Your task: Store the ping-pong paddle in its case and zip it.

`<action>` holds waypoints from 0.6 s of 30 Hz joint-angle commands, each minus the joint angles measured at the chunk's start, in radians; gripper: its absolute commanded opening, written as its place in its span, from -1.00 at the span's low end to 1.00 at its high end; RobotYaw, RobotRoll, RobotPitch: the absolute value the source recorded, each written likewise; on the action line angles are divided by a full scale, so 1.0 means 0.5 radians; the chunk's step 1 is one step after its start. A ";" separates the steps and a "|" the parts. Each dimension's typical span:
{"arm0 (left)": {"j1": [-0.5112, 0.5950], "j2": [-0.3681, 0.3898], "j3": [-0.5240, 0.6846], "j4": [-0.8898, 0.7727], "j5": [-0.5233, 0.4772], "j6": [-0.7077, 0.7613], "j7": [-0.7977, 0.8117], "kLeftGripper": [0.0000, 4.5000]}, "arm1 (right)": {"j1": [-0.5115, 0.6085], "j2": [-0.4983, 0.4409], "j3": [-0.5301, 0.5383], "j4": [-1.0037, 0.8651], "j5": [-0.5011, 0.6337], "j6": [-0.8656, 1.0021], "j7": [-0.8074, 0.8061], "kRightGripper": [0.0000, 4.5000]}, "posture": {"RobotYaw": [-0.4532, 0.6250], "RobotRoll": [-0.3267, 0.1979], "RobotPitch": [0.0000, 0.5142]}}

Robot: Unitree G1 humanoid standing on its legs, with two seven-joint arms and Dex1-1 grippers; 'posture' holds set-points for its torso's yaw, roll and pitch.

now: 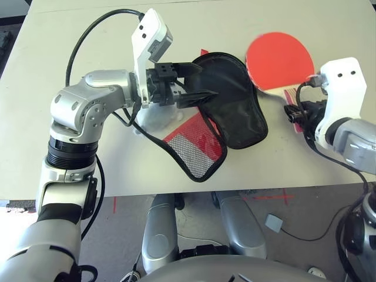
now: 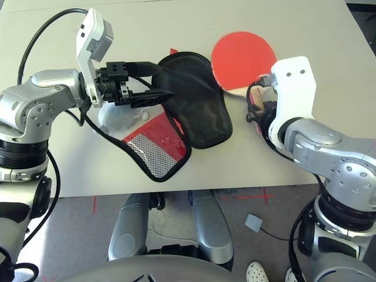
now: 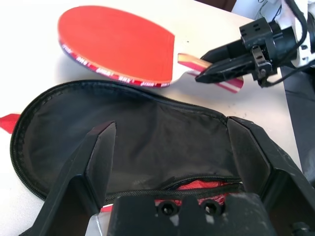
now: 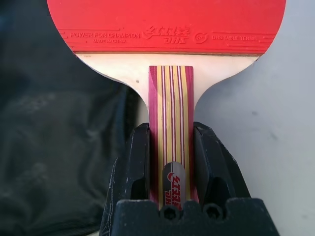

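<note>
Gripping the paddle by its striped handle, the right end effector (image 4: pixel 172 162) has one finger pressed against each side of the grip. The paddle (image 1: pixel 279 59) is at the right-hand part of the counter (image 1: pixel 70 167), red rubber face up, its handle pointing back toward the robot. Seen from the left wrist, the blade's near edge carries a red and white band, and a shadow falls on the counter beneath it.

The left end effector (image 3: pixel 170 172) is open, its two black fingers spread wide above the case, with nothing between them. The case (image 1: pixel 232 106) lies unzipped and opened out on the counter, to the left of the paddle. One half shows plain black fabric inside a black zipper rim; the other half, red with a grey-white mesh pocket, lies partly under it and angles toward the robot. A small red tab pokes out at the far end of the black half.

A grey-white plush charm (image 2: pixel 116 116) rests beside the mesh half, partly beneath the left arm (image 1: pixel 82 108). Below the counter's near edge, a person's light, dotted shoes (image 2: pixel 257 272) stand on the grey floor (image 2: pixel 176 226), near a small pale box (image 2: pixel 253 222) with a cable.
</note>
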 commanded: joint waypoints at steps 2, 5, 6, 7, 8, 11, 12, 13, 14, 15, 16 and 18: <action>0.012 0.034 0.007 -0.102 -0.022 0.054 0.013 1.00 | -0.025 0.146 0.093 -0.080 -0.080 0.067 0.051 -0.52 | -0.51 0.25 0.41; 0.018 0.043 0.016 -0.120 -0.026 0.069 0.019 1.00 | -0.032 0.234 0.143 -0.077 -0.167 0.112 0.071 -0.52 | -0.50 0.25 0.42; 0.017 0.042 0.016 -0.122 -0.027 0.072 0.022 1.00 | -0.033 0.244 0.153 -0.075 -0.190 0.117 0.084 -0.52 | -0.49 0.25 0.42; 0.022 0.045 0.018 -0.129 -0.029 0.077 0.025 1.00 | -0.028 0.264 0.181 -0.062 -0.211 0.118 0.086 -0.52 | -0.48 0.25 0.42; 0.025 0.046 0.020 -0.134 -0.030 0.080 0.028 1.00 | -0.023 0.277 0.201 -0.054 -0.230 0.118 0.091 -0.52 | -0.48 0.25 0.42; 0.038 0.044 0.020 -0.150 -0.036 0.088 0.042 1.00 | 0.020 0.307 0.301 -0.044 -0.252 0.118 0.114 -0.52 | -0.47 0.25 0.43; 0.042 0.042 0.020 -0.156 -0.038 0.091 0.047 1.00 | 0.031 0.307 0.323 -0.041 -0.253 0.118 0.124 -0.52 | -0.47 0.25 0.44; 0.047 0.039 0.022 -0.164 -0.040 0.096 0.053 1.00 | 0.041 0.303 0.339 -0.035 -0.253 0.118 0.133 -0.52 | -0.46 0.25 0.44; 0.050 0.038 0.022 -0.169 -0.042 0.100 0.057 1.00 | 0.048 0.299 0.347 -0.032 -0.254 0.118 0.140 -0.52 | -0.46 0.25 0.44; 0.054 0.037 0.024 -0.175 -0.044 0.103 0.061 1.00 | 0.059 0.293 0.356 -0.025 -0.256 0.118 0.145 -0.52 | -0.46 0.25 0.44; 0.057 0.038 0.026 -0.180 -0.046 0.106 0.065 1.00 | 0.066 0.289 0.362 -0.021 -0.260 0.118 0.150 -0.52 | -0.46 0.25 0.44; 0.061 0.041 0.028 -0.186 -0.050 0.113 0.071 1.00 | 0.078 0.287 0.375 -0.008 -0.265 0.118 0.158 -0.52 | -0.45 0.25 0.45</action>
